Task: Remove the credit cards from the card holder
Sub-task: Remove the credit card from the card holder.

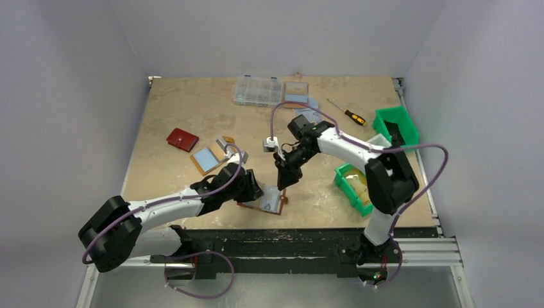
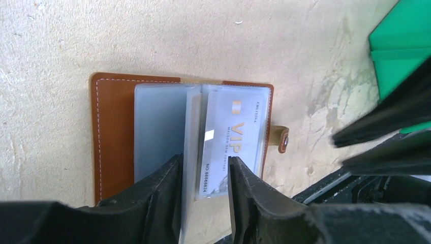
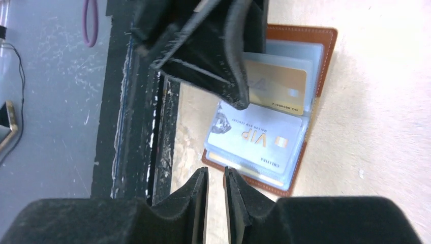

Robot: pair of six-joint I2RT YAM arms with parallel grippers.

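- Left wrist view: the brown leather book-style card holder (image 2: 114, 127) lies open on the beige table top (image 2: 152, 35), near its front edge; a silvery-grey plastic card printed "VIP" (image 2: 235, 137) sits inside a pale clear sleeve.
- The left gripper (image 2: 206, 162) is partly open; its fingers stand on both sides of an upright sleeve leaf, and I cannot say that they pinch it.
- The right gripper (image 3: 216, 175) hangs above the holder; it is open only by a narrow slit, with nothing in it.
- A gold-orange plastic card (image 3: 277, 86) shows on the other page.
- I judge the step is to draw the silver card out; the right fingers should take only its free edge and pull flat along the sleeve while the left arm holds the holder down — otherwise the whole holder may slide.
- Hidden: which end of the sleeve is open; how many cards lie underneath; in the top external view the arms cover part of the holder.
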